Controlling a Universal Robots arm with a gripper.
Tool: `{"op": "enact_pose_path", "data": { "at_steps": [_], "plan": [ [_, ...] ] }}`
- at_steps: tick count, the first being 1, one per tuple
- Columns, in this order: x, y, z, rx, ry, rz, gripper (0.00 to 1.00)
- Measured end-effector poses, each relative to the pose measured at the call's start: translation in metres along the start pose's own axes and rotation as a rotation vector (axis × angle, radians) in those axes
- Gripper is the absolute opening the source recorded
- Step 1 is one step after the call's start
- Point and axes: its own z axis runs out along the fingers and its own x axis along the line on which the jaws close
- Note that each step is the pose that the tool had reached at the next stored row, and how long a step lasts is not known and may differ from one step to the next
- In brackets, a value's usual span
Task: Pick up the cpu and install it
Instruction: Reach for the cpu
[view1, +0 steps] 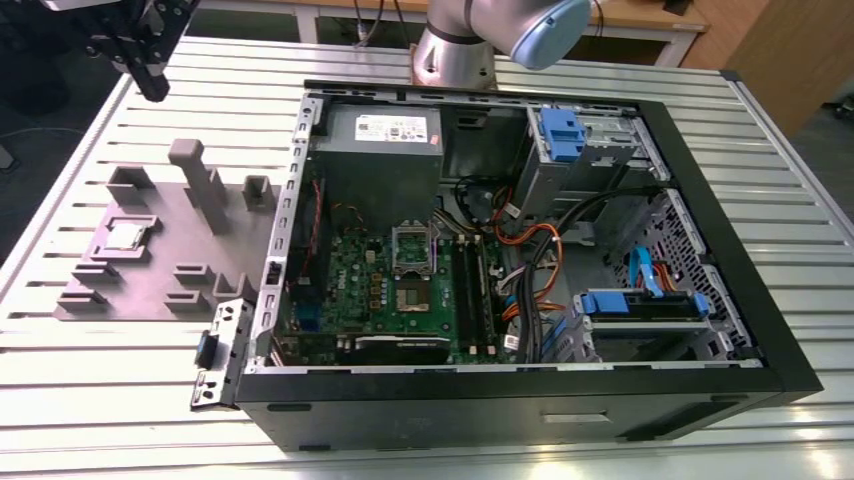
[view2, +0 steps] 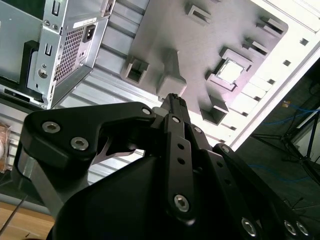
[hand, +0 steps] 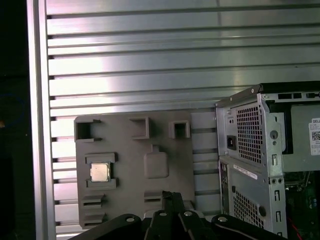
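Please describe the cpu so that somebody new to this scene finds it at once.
On the slatted metal table, to the exterior view's left of the open computer case, lies a grey-purple plate with raised blocks. The cpu sits between two blocks on it: the only flat, shiny silver square there.

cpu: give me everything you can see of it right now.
The cpu is a small flat square chip with a silver-grey metal lid and thin pale rim. It lies flat, lid up, between raised blocks on the grey-purple fixture plate, outside the computer case. The hand is apart from it.
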Motion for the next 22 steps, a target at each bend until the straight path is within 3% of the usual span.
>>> {"op": "enact_pose_path", "data": {
  "at_steps": [22],
  "plan": [
    [0.0108,-0.0008,-0.0004,0.0001,0.0001,0.000,0.11]
  ]
}}
